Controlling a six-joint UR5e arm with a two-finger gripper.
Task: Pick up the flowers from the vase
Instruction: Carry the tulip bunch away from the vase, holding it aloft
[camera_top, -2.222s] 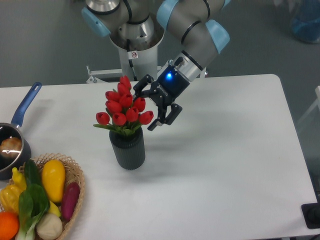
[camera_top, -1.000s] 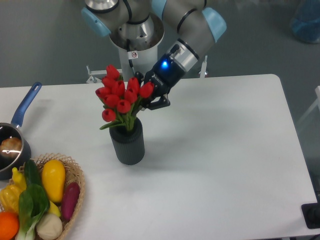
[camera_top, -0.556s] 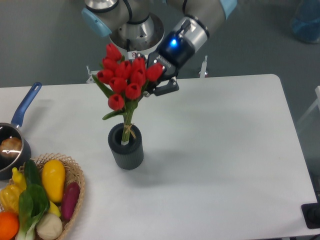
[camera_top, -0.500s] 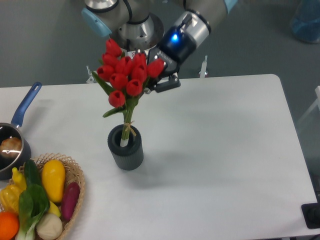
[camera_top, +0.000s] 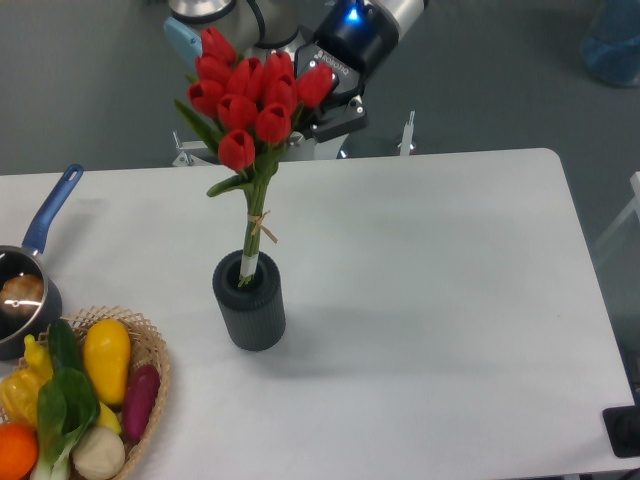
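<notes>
The flowers (camera_top: 250, 100) are a bunch of red tulip buds with green stems and leaves, held high above the table. My gripper (camera_top: 305, 105) is shut on the bunch just under the buds, from the right side. The stems hang down, tied with a thin string, and only their white lower tips still dip into the mouth of the vase (camera_top: 249, 301). That vase is a dark grey ribbed cylinder standing upright on the white table (camera_top: 450, 300).
A wicker basket (camera_top: 149, 345) of colourful vegetables sits at the front left corner. A dark saucepan with a blue handle (camera_top: 50, 210) lies at the left edge. The robot's base (camera_top: 270, 40) rises behind the table.
My gripper closed on the bunch and has lifted it straight up; the stems have slid almost fully out of the vase. The vase has shifted slightly.
</notes>
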